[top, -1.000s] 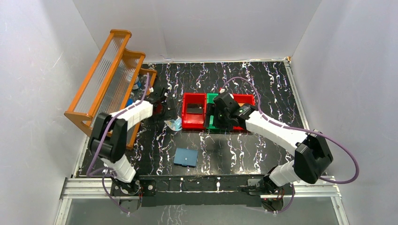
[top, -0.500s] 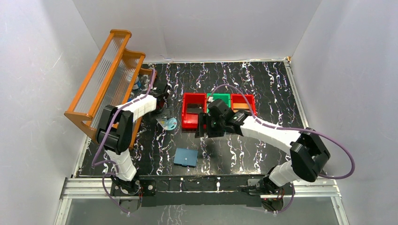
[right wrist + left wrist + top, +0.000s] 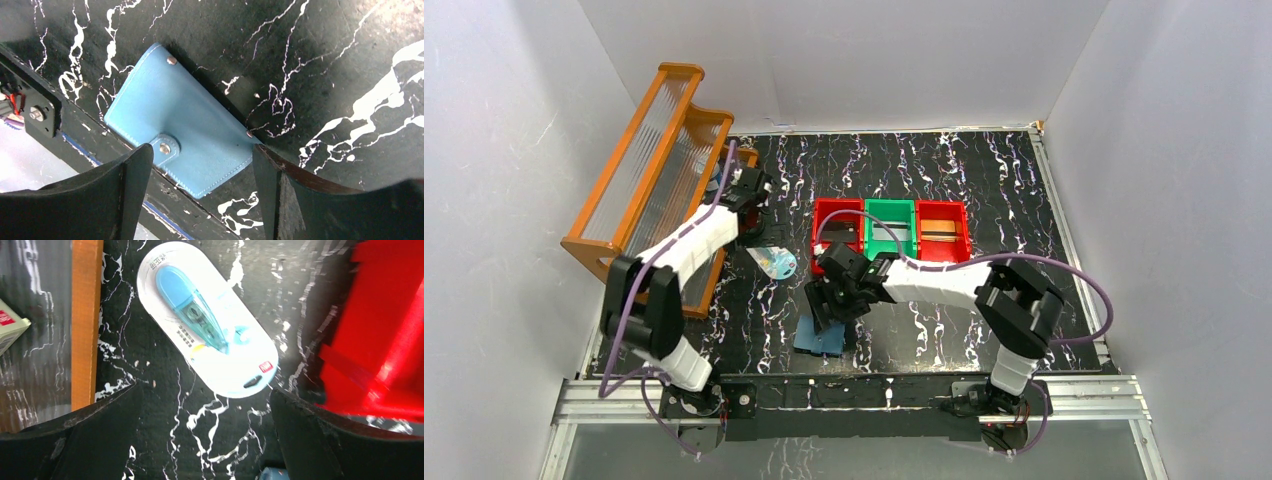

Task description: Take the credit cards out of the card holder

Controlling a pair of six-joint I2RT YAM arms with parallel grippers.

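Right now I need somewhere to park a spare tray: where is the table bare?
Bare: the far strip between the green bin and the back wall, and the stretch from the right red bin to the side wall. Crowded: around the card holder under the right gripper, and the oval case beside the rack.

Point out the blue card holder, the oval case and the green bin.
flat blue card holder (image 3: pixel 200 130), right wrist view, middle of its outer face.
white-and-blue oval case (image 3: pixel 197 315), left wrist view, blue centre piece.
green plastic bin (image 3: pixel 890 204), top view, far rim.
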